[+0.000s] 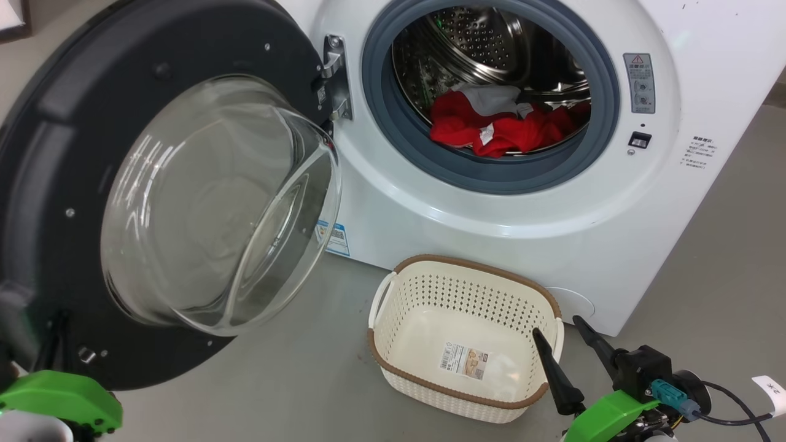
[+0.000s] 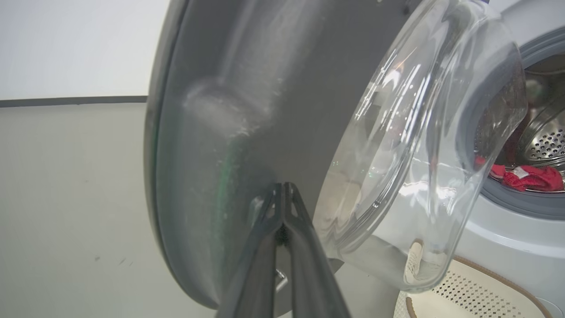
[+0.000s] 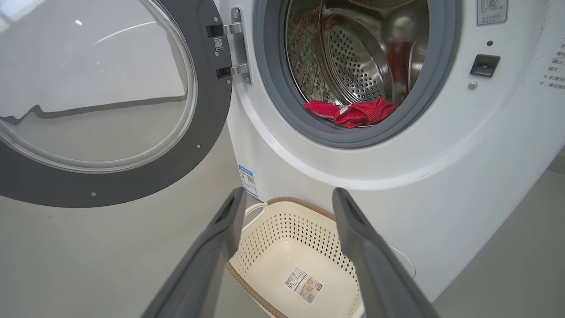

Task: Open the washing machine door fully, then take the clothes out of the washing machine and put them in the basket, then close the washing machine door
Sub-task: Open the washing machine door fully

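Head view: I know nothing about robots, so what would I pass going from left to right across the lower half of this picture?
washing machine door, standing open → basket → right pincer, its two dark fingers apart

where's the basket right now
In the head view the basket sits on the floor, lower centre-right, just in front of the washing machine, with the right gripper near its right end.

Laundry corner, bare and utilitarian.
Front-loading washing machine on plain grey floor, perforated basket alongside, blank pale wall with dark skirting.
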Tool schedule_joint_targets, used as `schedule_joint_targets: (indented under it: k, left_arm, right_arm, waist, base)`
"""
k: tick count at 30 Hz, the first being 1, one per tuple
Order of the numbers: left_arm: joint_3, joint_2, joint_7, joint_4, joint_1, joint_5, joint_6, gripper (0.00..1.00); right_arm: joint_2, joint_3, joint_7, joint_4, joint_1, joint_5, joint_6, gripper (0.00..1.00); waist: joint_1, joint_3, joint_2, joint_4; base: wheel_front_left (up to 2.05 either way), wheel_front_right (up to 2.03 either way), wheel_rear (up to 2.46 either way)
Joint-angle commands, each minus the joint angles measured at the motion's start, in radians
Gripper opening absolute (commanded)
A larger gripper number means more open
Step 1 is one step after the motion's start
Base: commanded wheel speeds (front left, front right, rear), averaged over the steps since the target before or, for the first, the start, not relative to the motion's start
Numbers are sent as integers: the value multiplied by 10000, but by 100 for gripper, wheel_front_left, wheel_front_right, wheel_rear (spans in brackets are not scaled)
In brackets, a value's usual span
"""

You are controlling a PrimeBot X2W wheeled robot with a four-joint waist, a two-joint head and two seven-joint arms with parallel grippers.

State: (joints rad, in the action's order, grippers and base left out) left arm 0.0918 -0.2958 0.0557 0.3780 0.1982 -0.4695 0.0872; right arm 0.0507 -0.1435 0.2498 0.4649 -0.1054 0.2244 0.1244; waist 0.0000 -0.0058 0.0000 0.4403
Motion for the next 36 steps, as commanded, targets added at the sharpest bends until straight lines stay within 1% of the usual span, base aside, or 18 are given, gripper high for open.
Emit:
schedule_joint_targets:
  k: [1, 11, 25, 28, 31, 36]
  left_arm:
    - [566, -581, 155, 43, 677, -120, 26, 0]
    - [773, -835, 608, 1386, 1435, -362, -162, 0]
    - [626, -1084, 1048, 2849, 2183, -369, -361, 0]
    - [520, -1074, 1124, 2889, 2116, -298, -364, 0]
    - [484, -1021, 1215, 2689, 1889, -259, -276, 0]
    - [514, -843, 1272, 1726, 1280, -341, -151, 0]
  right_arm:
    - [-5, -179, 120, -214, -384, -174, 63, 100]
    - [-5, -113, 120, -222, -423, -288, 63, 100]
    - [-5, -91, 120, -164, -410, -259, 63, 100]
    - [-5, -93, 120, -194, -390, -167, 63, 100]
    - [-5, -118, 120, -254, -360, -33, 63, 100]
    - [-5, -90, 120, -325, -252, 165, 63, 100]
  waist:
    - [0, 31, 0, -20]
    - [0, 134, 0, -62]
    - [0, 29, 0, -135]
    - [0, -72, 0, -166]
    - [0, -171, 0, -194]
    - [0, -367, 0, -228]
  base:
    - [0, 0, 0]
    - [0, 0, 0]
    - [0, 0, 0]
    - [0, 0, 0]
    - [0, 0, 0]
    - [0, 0, 0]
